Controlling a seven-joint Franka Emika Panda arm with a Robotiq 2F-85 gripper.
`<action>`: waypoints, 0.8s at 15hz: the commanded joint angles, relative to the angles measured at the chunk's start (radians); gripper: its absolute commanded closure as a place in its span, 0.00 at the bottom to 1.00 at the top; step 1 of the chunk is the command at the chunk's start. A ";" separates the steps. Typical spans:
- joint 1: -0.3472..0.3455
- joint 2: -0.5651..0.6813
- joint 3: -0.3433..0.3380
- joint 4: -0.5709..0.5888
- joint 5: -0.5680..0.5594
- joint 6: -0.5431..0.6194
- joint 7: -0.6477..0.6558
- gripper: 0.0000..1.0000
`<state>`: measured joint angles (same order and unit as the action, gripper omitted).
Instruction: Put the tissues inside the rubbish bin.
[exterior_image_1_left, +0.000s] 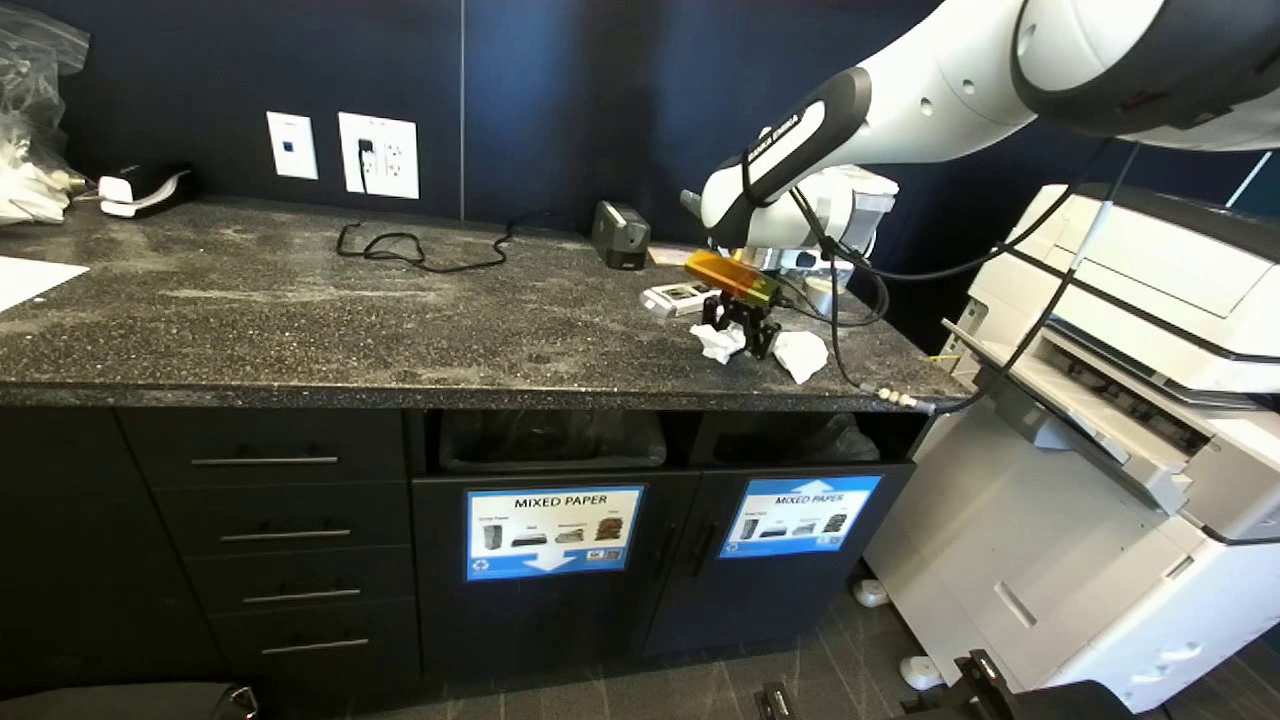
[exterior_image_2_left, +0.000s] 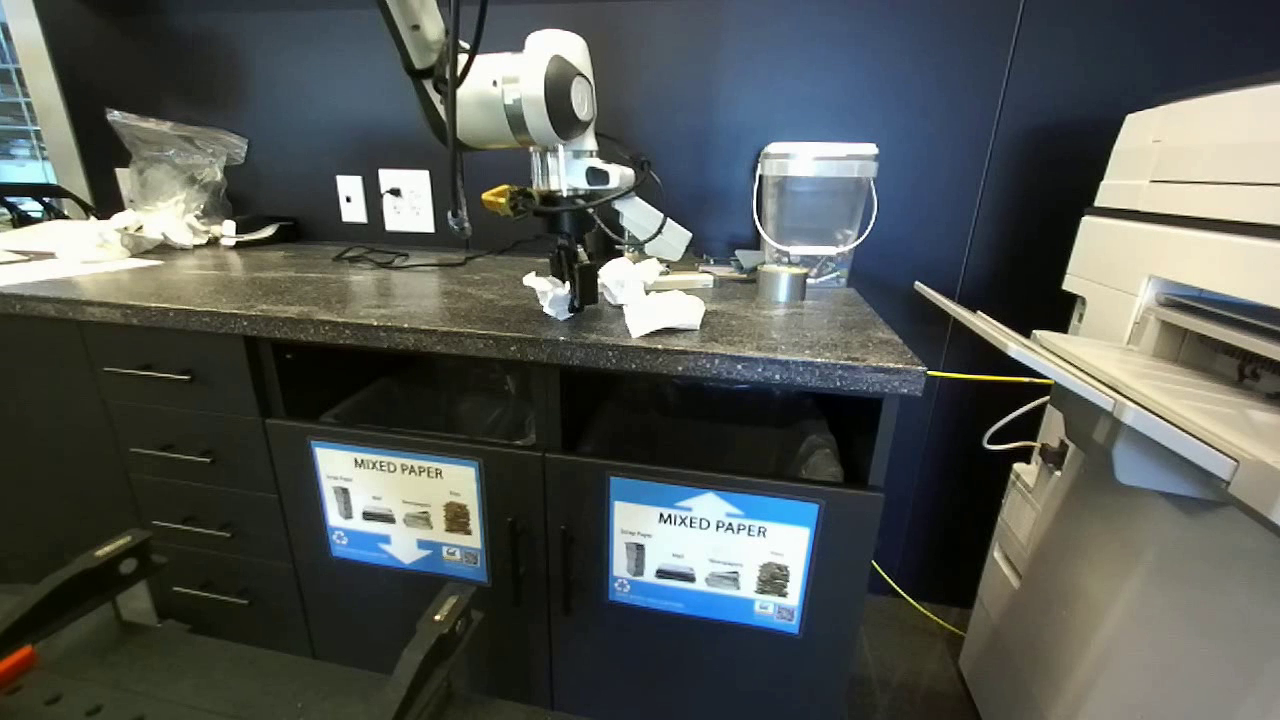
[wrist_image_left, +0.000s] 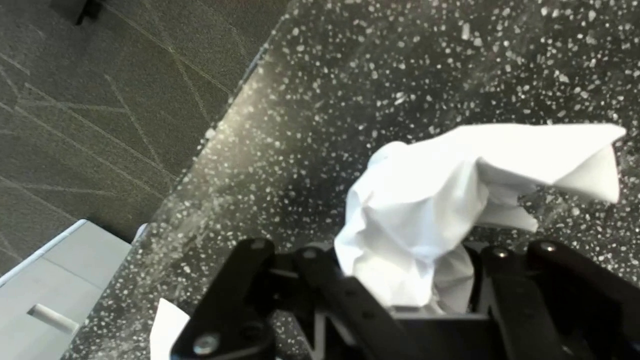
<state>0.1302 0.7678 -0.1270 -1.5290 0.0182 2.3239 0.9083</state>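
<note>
A crumpled white tissue (wrist_image_left: 425, 205) lies on the dark counter between the fingers of my gripper (wrist_image_left: 405, 255). The fingers are nearly closed on either side of it, and its lower end is near the palm. In both exterior views the gripper (exterior_image_1_left: 738, 332) (exterior_image_2_left: 575, 285) is down at the counter, and the tissue shows beside its fingers (exterior_image_1_left: 716, 343) (exterior_image_2_left: 549, 295). More white tissue lies to the right of the gripper (exterior_image_1_left: 800, 355) (exterior_image_2_left: 664, 313). Lined bins (exterior_image_1_left: 552, 445) (exterior_image_2_left: 710, 425) sit in the cabinet openings below the counter; their insides are mostly hidden.
A clear bucket (exterior_image_2_left: 818, 200) and a tape roll (exterior_image_2_left: 782, 283) stand right of the gripper. A pencil sharpener (exterior_image_1_left: 621, 236) stands at the wall. A black cable (exterior_image_1_left: 420, 255) lies on the counter. A printer (exterior_image_1_left: 1100, 400) stands to the right. The counter's front edge (exterior_image_2_left: 700, 370) is close.
</note>
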 joint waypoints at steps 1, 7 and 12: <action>-0.033 0.001 0.032 0.004 -0.004 0.006 -0.147 0.86; -0.061 0.003 0.058 -0.005 -0.011 0.015 -0.485 0.85; -0.093 -0.009 0.088 -0.028 -0.020 0.029 -0.756 0.85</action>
<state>0.0661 0.7723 -0.0706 -1.5293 0.0182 2.3256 0.2900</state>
